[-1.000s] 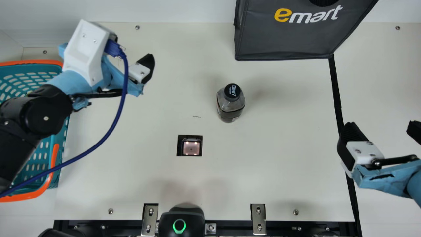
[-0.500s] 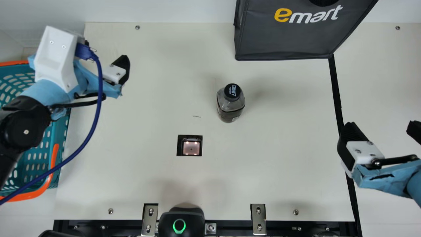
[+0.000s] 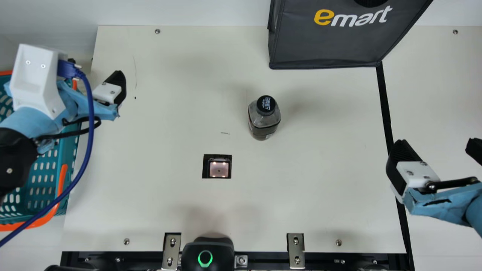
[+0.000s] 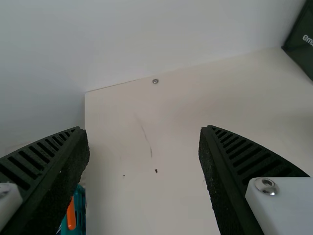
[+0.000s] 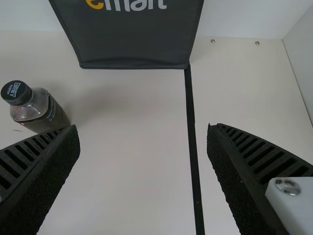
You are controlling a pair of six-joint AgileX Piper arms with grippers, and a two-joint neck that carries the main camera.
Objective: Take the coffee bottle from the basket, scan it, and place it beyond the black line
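In main view, the coffee bottle (image 3: 264, 119) stands upright on the bench (image 3: 308, 184), short of the black line (image 3: 385, 105); it looks firm, smooth, perhaps a little slippery. In left wrist view, the left gripper (image 4: 144, 129) has its fingers spread, holding nothing. In right wrist view, the right gripper (image 5: 143, 126) is likewise spread and empty; the body below the cap (image 5: 16, 93) should give the safest hold.

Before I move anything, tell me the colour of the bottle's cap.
The cap is black with white print, clearest in the main view.
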